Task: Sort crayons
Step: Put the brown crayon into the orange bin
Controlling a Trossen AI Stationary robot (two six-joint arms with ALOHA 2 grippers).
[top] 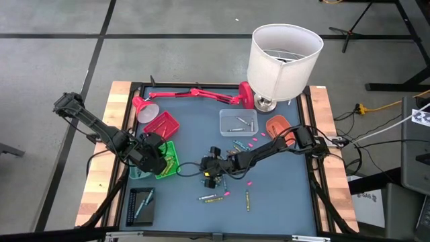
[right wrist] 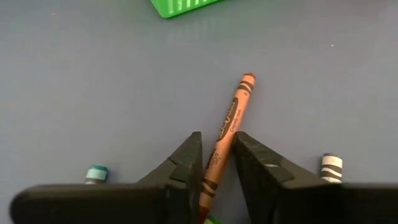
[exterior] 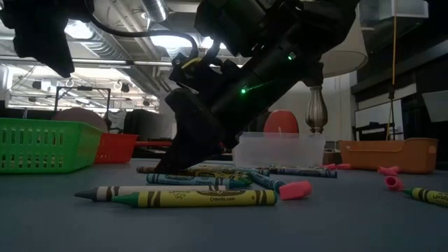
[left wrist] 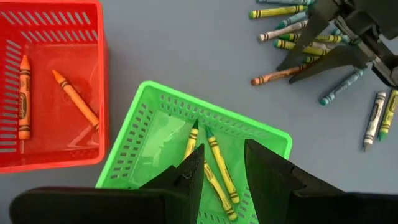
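Note:
Loose crayons lie on the blue mat around and near the front; the low view shows them flat on the mat. My right gripper is down at the pile, closing on an orange crayon. My left gripper is open and empty above the green tray, which holds a few green-tipped yellow crayons. In the high view my left gripper is at the left, over that tray. My right gripper is about to pinch the orange crayon's two long sides between its fingers, on the half nearer the wrist. The fingers slant down toward the mat and lie along the crayon. Its free end points ahead, and it seems to lie on the mat.
A red tray with two orange crayons sits beside the green one. A clear tray, an orange tray, a white-shaded lamp and a pink desk lamp stand at the back. A black tray is front left. Pink bits are scattered.

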